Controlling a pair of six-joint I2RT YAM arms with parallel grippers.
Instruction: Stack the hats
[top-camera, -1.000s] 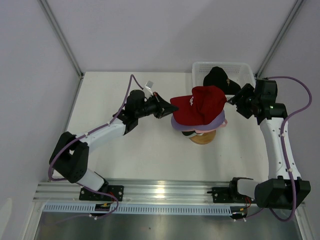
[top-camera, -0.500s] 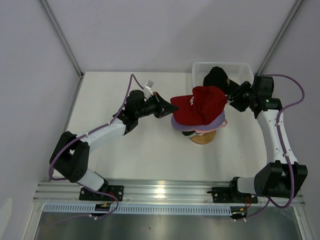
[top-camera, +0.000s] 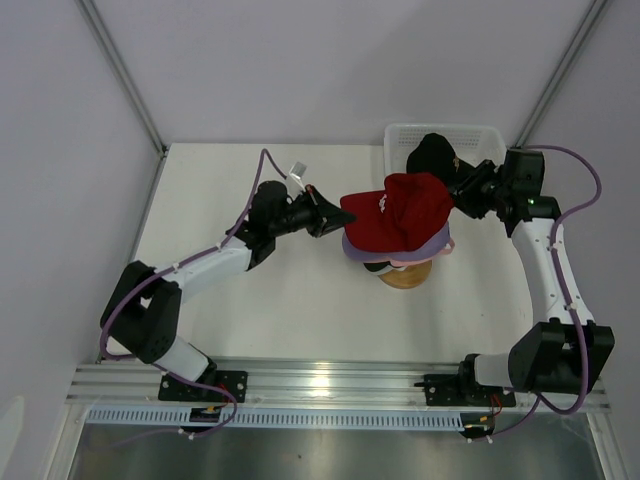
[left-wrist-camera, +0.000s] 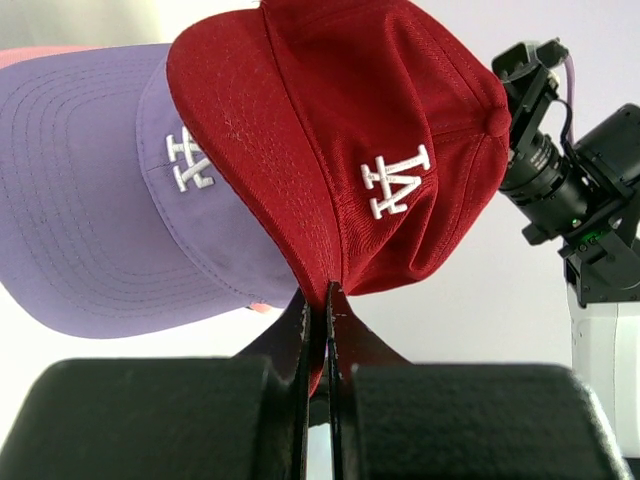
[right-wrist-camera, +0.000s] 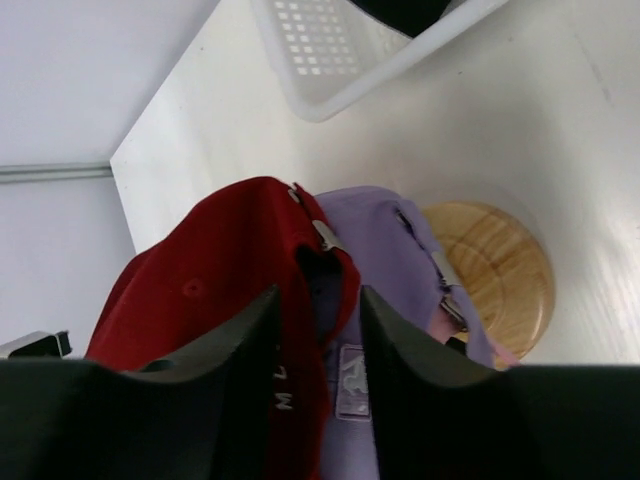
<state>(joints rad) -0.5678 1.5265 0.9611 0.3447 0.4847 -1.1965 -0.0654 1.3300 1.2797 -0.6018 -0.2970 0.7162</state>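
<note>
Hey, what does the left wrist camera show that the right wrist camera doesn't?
Only the left wrist view: the white front logos on the red hat and the lavender hat, the left fingers pinched shut on the red brim, and the right arm behind. Only the right wrist view: the white mesh basket, the wooden stand, the hats' back straps, and the right fingers apart, astride the red hat's rear edge. Both: the red hat lying over the lavender hat.
</note>
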